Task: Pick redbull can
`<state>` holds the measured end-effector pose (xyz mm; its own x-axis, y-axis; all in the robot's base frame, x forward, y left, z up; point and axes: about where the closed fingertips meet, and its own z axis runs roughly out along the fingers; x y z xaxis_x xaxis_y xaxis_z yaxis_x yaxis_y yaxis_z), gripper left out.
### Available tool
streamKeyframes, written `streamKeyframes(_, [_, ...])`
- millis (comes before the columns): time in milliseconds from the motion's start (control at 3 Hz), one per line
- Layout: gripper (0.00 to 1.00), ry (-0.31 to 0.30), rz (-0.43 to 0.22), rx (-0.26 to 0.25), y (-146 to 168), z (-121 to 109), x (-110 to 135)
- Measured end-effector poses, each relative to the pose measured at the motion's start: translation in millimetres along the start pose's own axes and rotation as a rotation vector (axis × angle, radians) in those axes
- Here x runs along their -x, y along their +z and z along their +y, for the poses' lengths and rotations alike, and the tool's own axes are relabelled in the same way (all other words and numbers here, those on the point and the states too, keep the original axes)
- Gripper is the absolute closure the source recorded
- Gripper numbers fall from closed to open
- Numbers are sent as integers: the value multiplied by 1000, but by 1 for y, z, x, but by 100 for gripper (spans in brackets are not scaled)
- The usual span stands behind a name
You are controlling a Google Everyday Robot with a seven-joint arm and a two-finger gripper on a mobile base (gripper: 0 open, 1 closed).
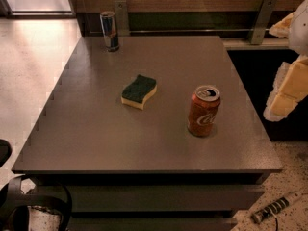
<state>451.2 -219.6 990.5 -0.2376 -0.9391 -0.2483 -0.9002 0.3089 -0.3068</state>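
Redbull can [109,30] stands upright at the far left corner of the desk [96,138], not grasped. My gripper [288,93] hangs off the right edge, well apart from it (open or closed, I cannot tell). I judge approach, grasp and lift all left to do.

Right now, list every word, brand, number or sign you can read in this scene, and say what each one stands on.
Nothing here is clear enough to quote.
Cola can: white cursive brand script on its side, too blurred to read.
Redbull can: only a small red mark shows, no legible lettering.
Sponge: no text.
Table: no text.
Claw, at the right edge beside the table: no text visible.
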Motion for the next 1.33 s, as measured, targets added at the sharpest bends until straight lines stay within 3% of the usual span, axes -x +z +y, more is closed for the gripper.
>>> streamKeyframes(333, [0,107,-67,-65,3,-21,-6])
streamKeyframes(667, [0,228,-273,-173,20,-62,3])
streamKeyframes(1000, [0,250,-468,-226,33,-94,29])
streamKeyframes(1333, [0,264,-680,-285,41,-140,72])
